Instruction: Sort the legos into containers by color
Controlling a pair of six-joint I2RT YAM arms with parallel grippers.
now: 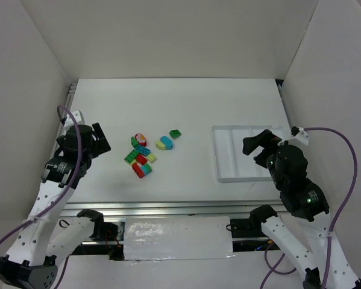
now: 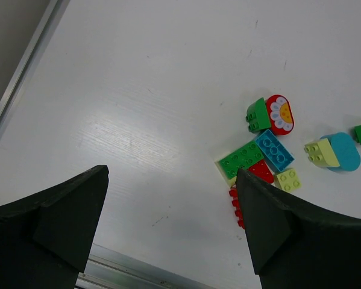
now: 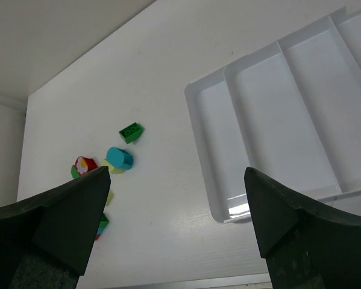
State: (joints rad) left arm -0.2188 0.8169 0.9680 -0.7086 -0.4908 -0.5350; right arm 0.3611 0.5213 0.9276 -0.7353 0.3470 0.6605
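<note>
Clustered left of centre on the white table, unobstructed: legos; at right, containers lying lengthwise top-to-bottom, partly hidden behind right gripper, spread wide and empty like left gripper.

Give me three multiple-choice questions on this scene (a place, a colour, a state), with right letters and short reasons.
1. Where do the legos lie?
A. on the table, left of the tray
B. inside the tray
C. in a claw
2. What colour is the lone brick nearest the tray?
A. red
B. green
C. yellow
3. How are the left claw and right claw?
A. both shut
B. both open, empty
C. one holds a brick
1 A: tray compartments are bare. 2 B: plainly green. 3 B: wide apart, nothing between.
</note>
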